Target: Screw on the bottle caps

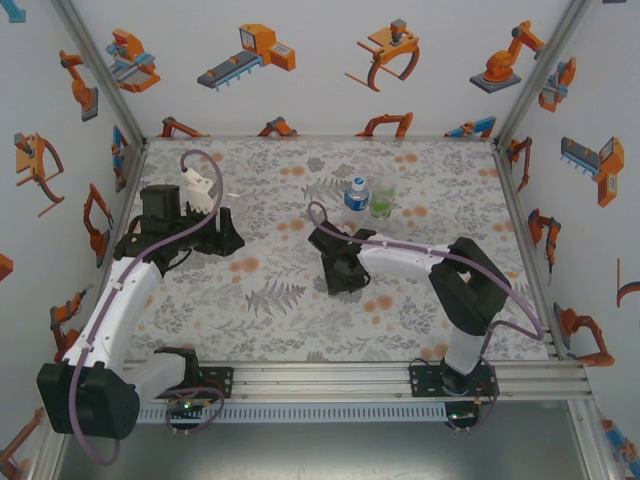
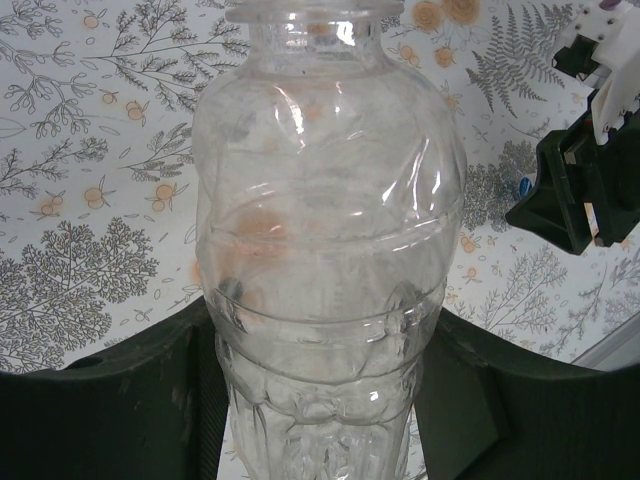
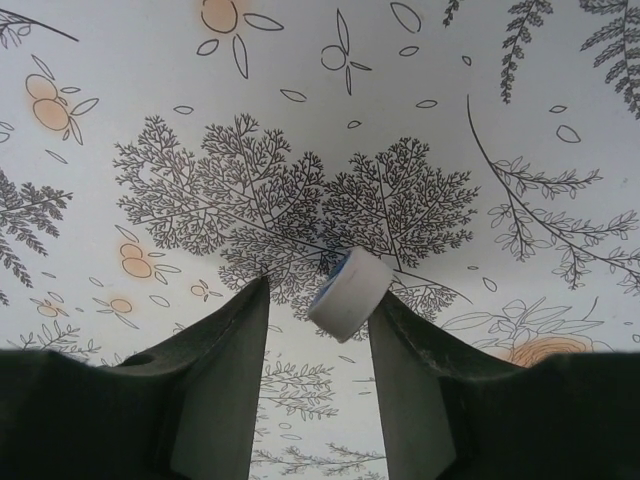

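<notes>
**Desk:** What's the left claw [image 2: 325, 330] doing?

**Me:** I have it clamped on the clear bottle [image 2: 320, 200]. There's one dark finger on each side of the lower body, both pressed against the plastic. The neck runs off the top edge of my wrist view, so I can't tell what's on it.

**Desk:** Where is that from the blue-label bottle [image 1: 356, 194]?

**Me:** Well to its left and a little nearer the arm bases, over the leaf-print table [image 1: 270, 300].

**Desk:** What's next to the blue-label bottle?

**Me:** The greenish bottle [image 1: 382, 201], just beside it on the right. Both stand upright. I can't make out whether they touch.

**Desk:** And the right claw [image 3: 320, 295]?

**Me:** I see it pointing down at the table, nearer the arm bases than the blue-label bottle and slightly to its left. Its fingers are apart. The white cap [image 3: 350, 292] sits at the tips, tilted, and leans on the finger at the right of my wrist view. There's a clear gap between it and the other finger, so the cap isn't pinched.

**Desk:** Is the cap resting on the table?

**Me:** I can't tell from here. It's tipped on edge, close over the print, and a bluish rim shows on its upper-left side in my wrist view.
</notes>
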Motion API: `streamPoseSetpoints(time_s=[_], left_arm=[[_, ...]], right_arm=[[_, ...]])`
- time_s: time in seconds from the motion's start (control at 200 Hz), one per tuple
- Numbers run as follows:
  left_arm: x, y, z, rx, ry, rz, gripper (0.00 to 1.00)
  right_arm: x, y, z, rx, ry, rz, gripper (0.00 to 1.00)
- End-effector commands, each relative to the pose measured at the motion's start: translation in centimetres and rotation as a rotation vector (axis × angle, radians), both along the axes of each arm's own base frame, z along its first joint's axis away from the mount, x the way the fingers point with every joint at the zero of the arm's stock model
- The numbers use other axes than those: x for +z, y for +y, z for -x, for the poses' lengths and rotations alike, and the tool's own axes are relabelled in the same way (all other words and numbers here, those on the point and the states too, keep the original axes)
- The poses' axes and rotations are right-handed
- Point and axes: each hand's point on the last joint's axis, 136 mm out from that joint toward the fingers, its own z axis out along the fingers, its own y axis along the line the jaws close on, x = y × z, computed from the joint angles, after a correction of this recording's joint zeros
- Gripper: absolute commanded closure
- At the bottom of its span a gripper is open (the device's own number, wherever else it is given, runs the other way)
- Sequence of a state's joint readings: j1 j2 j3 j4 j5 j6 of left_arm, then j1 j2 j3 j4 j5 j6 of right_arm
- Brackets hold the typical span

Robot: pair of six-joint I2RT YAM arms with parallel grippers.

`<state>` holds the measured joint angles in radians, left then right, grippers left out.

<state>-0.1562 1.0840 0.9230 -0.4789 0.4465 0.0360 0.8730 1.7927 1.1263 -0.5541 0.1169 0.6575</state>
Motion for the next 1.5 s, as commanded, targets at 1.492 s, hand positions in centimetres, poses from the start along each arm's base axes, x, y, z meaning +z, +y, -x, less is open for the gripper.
streamPoseSetpoints(time_s=[1.492], left_arm=[[0.6,-0.3,-0.2,-0.016,-0.006,0.015,1.0]], right_arm=[[-3.2,-5.0,0.7,-0.411,0.16,-0.522,0.59]])
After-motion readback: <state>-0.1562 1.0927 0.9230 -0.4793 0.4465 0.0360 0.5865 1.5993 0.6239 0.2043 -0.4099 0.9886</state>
